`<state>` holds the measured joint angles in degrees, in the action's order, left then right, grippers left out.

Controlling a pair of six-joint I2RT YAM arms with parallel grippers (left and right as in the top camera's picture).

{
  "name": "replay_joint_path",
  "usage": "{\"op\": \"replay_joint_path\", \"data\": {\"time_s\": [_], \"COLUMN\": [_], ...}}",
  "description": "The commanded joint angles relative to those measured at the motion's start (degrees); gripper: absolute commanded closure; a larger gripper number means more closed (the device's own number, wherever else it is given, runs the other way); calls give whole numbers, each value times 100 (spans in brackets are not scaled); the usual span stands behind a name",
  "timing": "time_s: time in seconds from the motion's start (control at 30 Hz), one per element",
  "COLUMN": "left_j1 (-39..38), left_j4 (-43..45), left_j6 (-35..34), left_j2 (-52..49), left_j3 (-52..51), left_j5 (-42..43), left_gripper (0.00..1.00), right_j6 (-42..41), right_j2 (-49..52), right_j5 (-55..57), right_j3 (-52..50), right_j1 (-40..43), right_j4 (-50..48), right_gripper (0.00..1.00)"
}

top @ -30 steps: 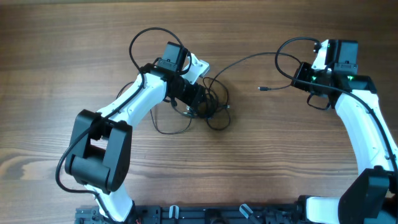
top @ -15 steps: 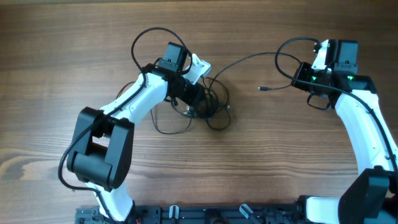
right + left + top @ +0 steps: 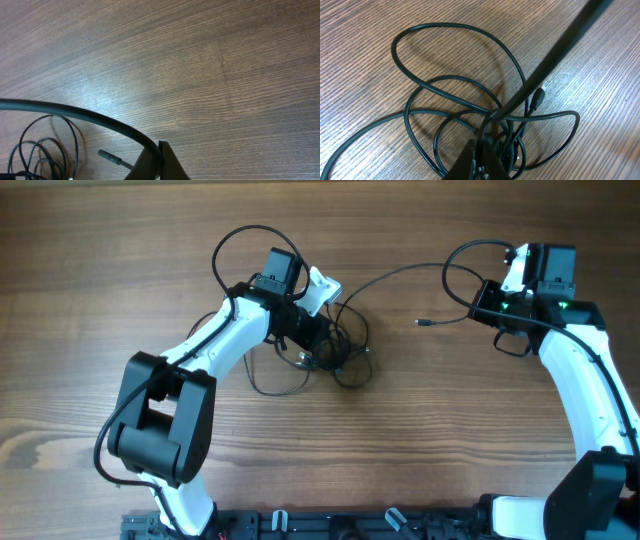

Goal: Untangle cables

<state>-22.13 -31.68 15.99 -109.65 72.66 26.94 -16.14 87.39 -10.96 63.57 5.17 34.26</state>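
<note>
The cables (image 3: 345, 345) are thin black wires bunched in a tangle left of the table's middle. My left gripper (image 3: 318, 350) is down in the tangle, shut on a strand. In the left wrist view its jaws (image 3: 487, 157) pinch a wire amid several loops (image 3: 450, 80), and one taut strand (image 3: 555, 50) rises diagonally. A long strand (image 3: 400, 274) runs from the tangle to my right gripper (image 3: 492, 308), which is shut on it. In the right wrist view the jaws (image 3: 160, 162) grip that strand (image 3: 90, 116). A small plug end (image 3: 421, 323) lies loose beside them and shows again in the right wrist view (image 3: 107, 156).
Thicker black arm cables (image 3: 230, 240) (image 3: 460, 252) loop above the left wrist and beside the right wrist. The table (image 3: 120, 260) is bare brown wood. A black rail (image 3: 330, 525) runs along the front edge.
The left arm has shifted very slightly to the right. The tangle, the long strand and the right arm look the same.
</note>
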Motion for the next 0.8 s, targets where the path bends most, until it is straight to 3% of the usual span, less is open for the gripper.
{"op": "replay_joint_path", "data": {"time_s": [0.0, 0.77], "left_j1": [-4, 17], "left_j4": [81, -369], "left_j6": [28, -186], "left_j2": [-87, 1657], "left_j3": [76, 87], "left_j5": [94, -713], "left_gripper": [96, 96], "right_j6": [92, 240], "right_j2": [-116, -116], "right_j5": [-98, -74], "right_j3": [37, 37], "right_j1": [9, 9], "right_j4": [-9, 52], "right_gripper": [96, 95]}}
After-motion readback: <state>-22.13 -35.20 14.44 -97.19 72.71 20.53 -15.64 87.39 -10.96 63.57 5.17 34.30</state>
